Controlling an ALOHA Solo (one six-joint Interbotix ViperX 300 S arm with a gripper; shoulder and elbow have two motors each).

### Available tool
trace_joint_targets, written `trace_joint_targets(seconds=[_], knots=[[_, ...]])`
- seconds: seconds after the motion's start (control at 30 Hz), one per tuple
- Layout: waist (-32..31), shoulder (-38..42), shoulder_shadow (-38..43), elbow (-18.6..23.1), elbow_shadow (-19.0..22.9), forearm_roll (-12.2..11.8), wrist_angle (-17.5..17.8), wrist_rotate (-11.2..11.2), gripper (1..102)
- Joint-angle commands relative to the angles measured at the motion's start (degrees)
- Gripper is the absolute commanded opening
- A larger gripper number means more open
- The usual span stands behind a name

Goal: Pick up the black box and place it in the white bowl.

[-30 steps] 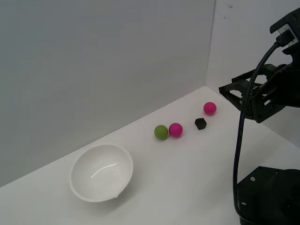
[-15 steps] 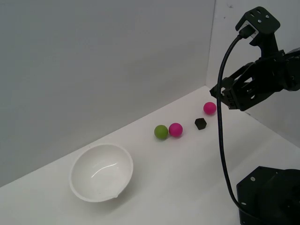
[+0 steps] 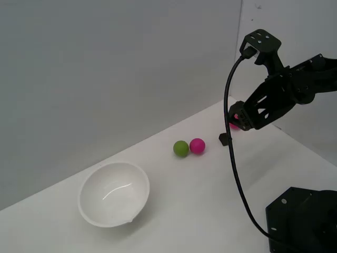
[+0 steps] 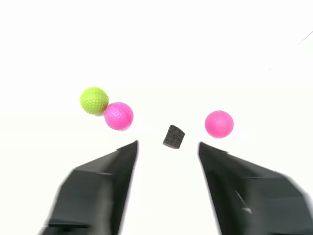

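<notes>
My hand [image 4: 167, 147] above the black box [image 4: 174, 136], jaws spread, grasping nothing.
From the exterior view's left to its right on the white desk [image 3: 200, 200]: white bowl [image 3: 114, 194], upright and well apart from the rest; green ball [image 3: 181, 148] touching a pink ball [image 3: 197, 145]; black box, resting on the desk, partly behind my cable; second pink ball [image 4: 219, 124] near the box, mostly hidden by my hand in the exterior view. In the wrist view the box lies just beyond the gap between my fingers [image 4: 128, 156].

A plain grey wall [image 3: 116, 68] rises behind the white table [image 3: 200, 200], meeting a paler side wall [image 3: 263, 21] at the corner.
</notes>
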Motion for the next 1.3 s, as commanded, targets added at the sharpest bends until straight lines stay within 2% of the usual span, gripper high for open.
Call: trace_joint_targets(seconds=[0.0,0.07,0.23,0.33,0.63,1.0,1.27], knots=[[0.35,-0.79,-0.44,-1.85,-2.11,-0.70,-0.09,0.26,102],[0.35,-1.76,-1.58,-2.02,-2.29,-0.79,-0.09,0.44,100],[0.35,-5.10,-4.83,-2.29,-2.55,-0.88,-0.09,3.34,100],[0.44,-7.91,-7.65,-2.29,-2.55,-0.88,-0.09,3.69,100],[1.93,-15.73,-15.47,-2.29,-2.55,-0.88,-5.98,4.13,100],[2.02,-22.24,-21.88,-2.20,-2.46,-0.88,-9.58,4.66,100],[2.11,-23.82,-23.55,-2.11,-2.29,-0.88,-10.37,4.66,100]])
